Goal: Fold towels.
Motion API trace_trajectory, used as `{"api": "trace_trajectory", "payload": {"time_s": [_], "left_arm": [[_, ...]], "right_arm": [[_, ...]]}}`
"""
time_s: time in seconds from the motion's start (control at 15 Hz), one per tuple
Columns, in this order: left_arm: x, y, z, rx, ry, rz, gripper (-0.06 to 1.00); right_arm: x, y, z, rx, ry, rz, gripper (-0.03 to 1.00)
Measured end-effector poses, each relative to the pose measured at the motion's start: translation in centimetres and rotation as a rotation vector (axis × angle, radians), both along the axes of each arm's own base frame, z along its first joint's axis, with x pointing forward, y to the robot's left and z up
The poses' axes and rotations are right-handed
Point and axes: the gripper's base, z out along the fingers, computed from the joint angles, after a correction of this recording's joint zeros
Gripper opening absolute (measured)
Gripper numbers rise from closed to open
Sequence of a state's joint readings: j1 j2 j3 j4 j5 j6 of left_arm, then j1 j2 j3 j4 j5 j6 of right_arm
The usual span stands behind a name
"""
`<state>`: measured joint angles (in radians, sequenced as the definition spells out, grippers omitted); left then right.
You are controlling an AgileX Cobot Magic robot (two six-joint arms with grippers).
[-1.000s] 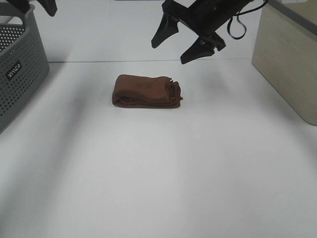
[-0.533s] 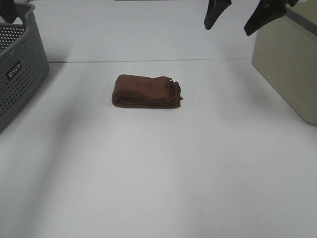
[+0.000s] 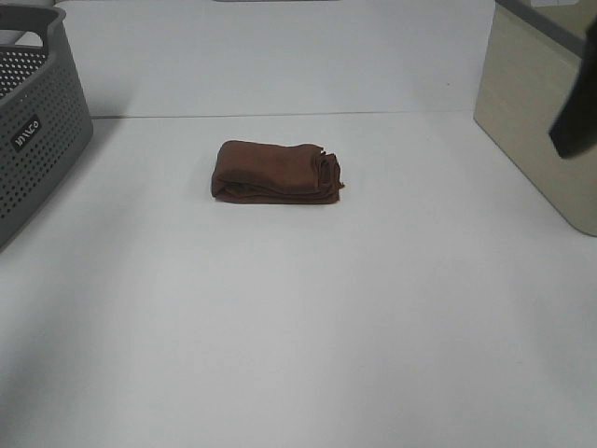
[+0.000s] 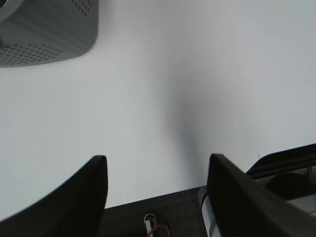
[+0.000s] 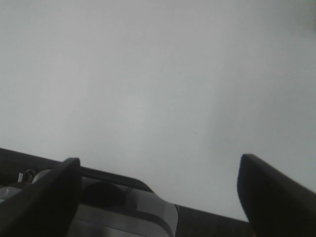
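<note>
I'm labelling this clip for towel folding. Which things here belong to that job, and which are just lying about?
Belongs to the job:
- brown towel, folded in a bundle on the white table
- left gripper and right gripper, both with jaws apart and empty

Just lying about:
- grey perforated basket, far left
- beige box, far right

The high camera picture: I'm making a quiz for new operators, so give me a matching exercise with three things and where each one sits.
Things:
1. towel
2. grey basket
3. beige bin

Places:
A. right edge of the table
B. left edge of the table
C. middle of the table, folded into a small bundle

Pairs: 1-C, 2-B, 3-A
</note>
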<state>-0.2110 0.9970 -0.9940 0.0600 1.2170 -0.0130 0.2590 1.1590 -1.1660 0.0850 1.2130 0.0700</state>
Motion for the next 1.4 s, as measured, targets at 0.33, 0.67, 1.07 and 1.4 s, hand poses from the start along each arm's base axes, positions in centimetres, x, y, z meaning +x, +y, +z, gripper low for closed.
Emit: {"api": "trace_trajectory", "payload": {"time_s": [0.33, 0.67, 1.07, 1.4], "left_arm": [[-11.6, 2.2, -1.2, -0.1, -0.32, -0.014, 0.58], [-17.5, 3.1, -4.6, -0.108, -0.563, -0.113, 0.58], [-17.2, 2.5, -6.1, -0.109, -0.61, -0.216, 0.58], [-16.7, 2.3, -6.3, -0.117, -0.639, -0.226, 0.58]], "right_arm": [[-11.7, -3.1, -2.4, 0.043, -0.168, -0.001, 0.81], [-19.6, -5.8, -5.9, 0.052, -0.458, -0.021, 0.81], [-21.1, -6.2, -8.4, 0.037, -0.619, 0.048, 0.81], [-20.5, -5.8, -8.8, 0.052, -0.658, 0.077, 0.81]]}}
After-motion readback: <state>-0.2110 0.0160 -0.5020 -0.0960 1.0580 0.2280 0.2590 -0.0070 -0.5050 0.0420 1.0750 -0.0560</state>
